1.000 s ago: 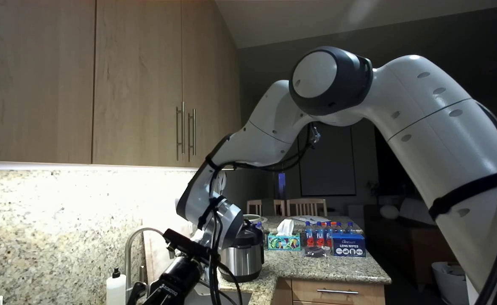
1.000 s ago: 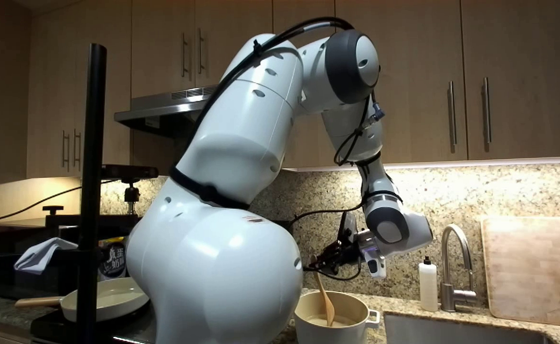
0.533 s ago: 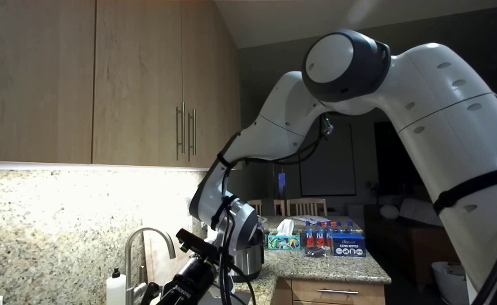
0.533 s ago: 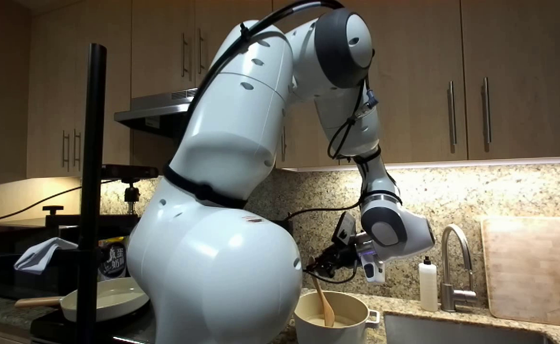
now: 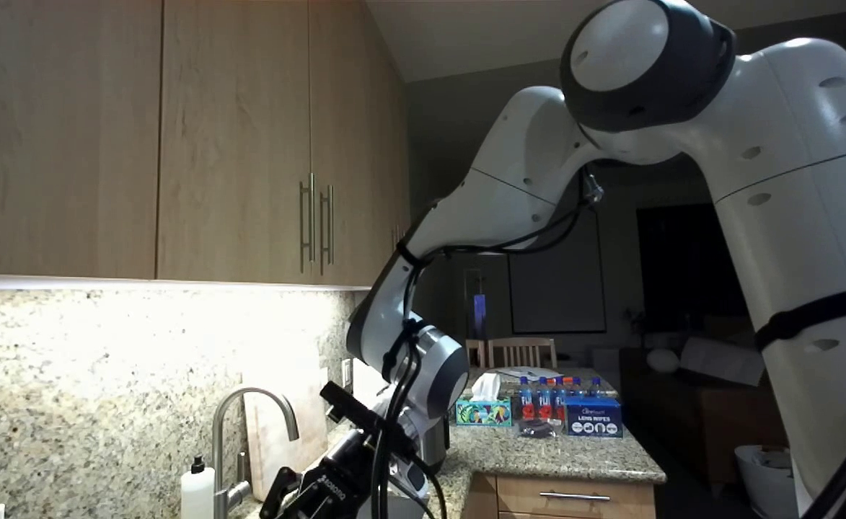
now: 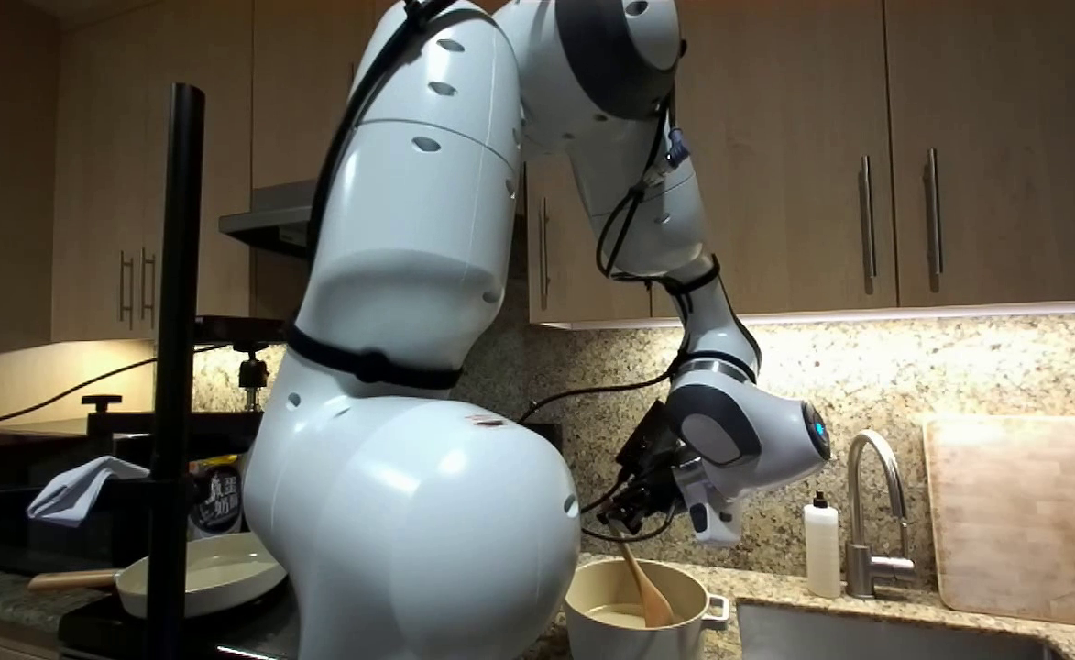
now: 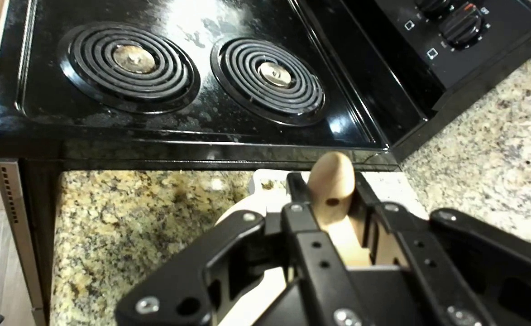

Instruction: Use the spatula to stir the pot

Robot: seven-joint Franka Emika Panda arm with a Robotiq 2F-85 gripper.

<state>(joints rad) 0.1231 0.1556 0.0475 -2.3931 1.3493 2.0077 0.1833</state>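
Wooden spatula (image 6: 653, 600) was clamped in the jaws near its handle top; rounded handle end with a small hole showed between them in the wrist view. It leaned, blade down inside the pot (image 6: 638, 644), lower end hidden by the near rim, so couldn't tell if it touched bottom. Pot was cream, round, open-topped, loop handle at the side, stood upright on the bench (image 7: 120, 217). Inside looked pale; contents unclear.

Speckled surface (image 7: 111, 235) — bottle (image 6: 822, 547) just beside the tap (image 6: 861, 561), board (image 6: 1027, 518) near it, pot (image 6: 633, 639) farther off, tissue box (image 5: 483, 413) well apart.
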